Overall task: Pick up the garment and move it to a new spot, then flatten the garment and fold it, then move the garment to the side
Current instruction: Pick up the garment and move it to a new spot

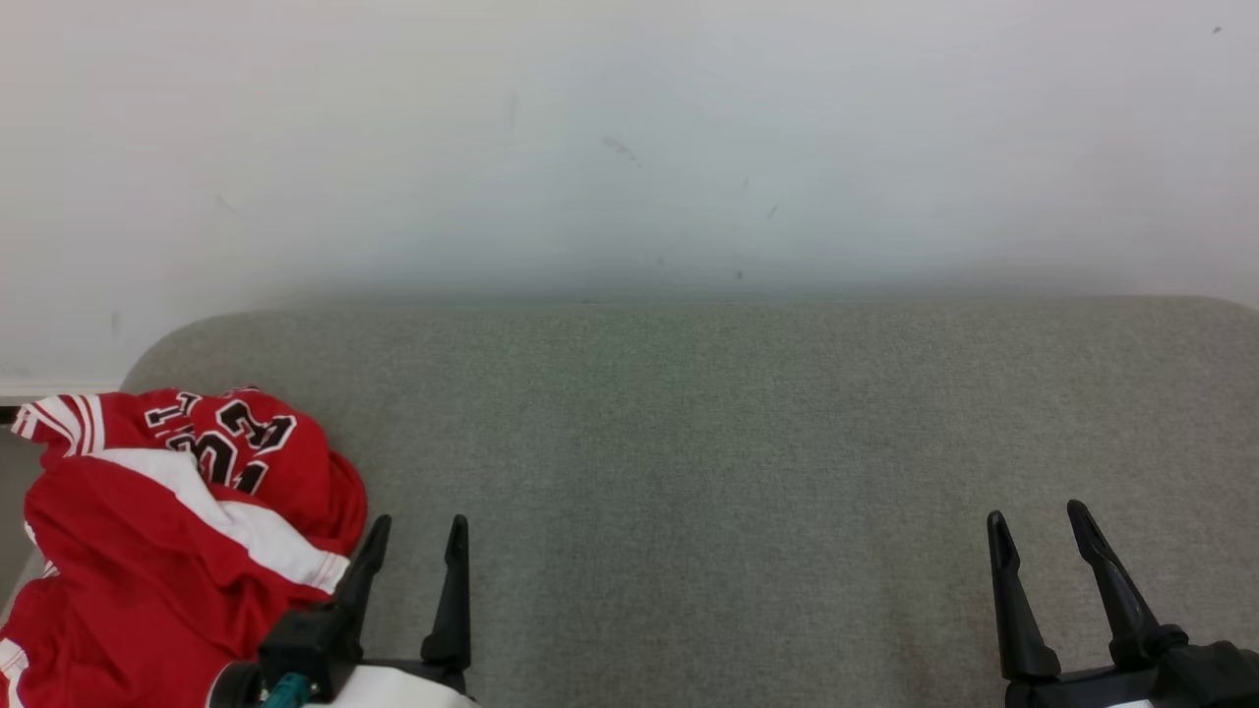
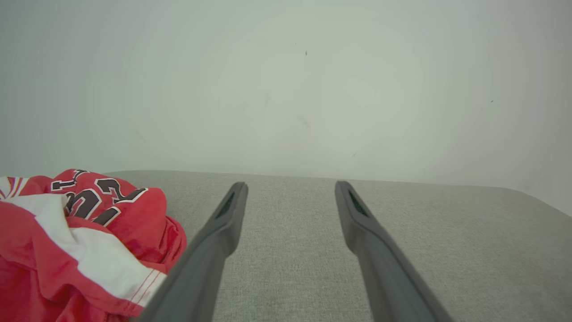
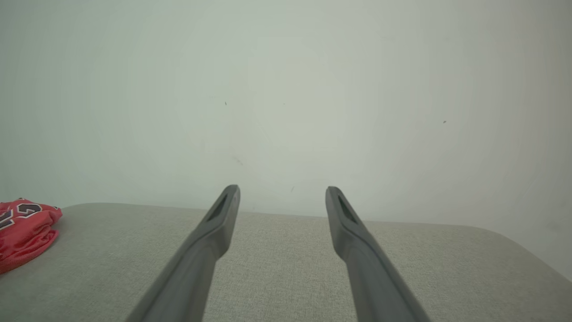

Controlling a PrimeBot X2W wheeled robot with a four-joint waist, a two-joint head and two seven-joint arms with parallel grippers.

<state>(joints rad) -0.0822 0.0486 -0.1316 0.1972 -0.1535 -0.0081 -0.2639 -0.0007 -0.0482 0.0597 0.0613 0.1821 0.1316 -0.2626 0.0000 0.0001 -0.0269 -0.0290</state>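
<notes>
Left gripper (image 1: pixel 420 526) stands spread and empty just beside the crumpled red jersey (image 1: pixel 167 511), which lies at the left edge of the counter (image 1: pixel 689 442); right gripper (image 1: pixel 1037 513) is spread too, well apart. A shallow pinch could catch one loose layer, dragging the heap off the edge.

Flat grey woven-fabric pad with rounded far corners (image 1: pixel 748 442), unmarked. Plain white wall (image 1: pixel 885 118) directly behind it, carrying a few small dark scuff marks (image 1: pixel 621 148).
</notes>
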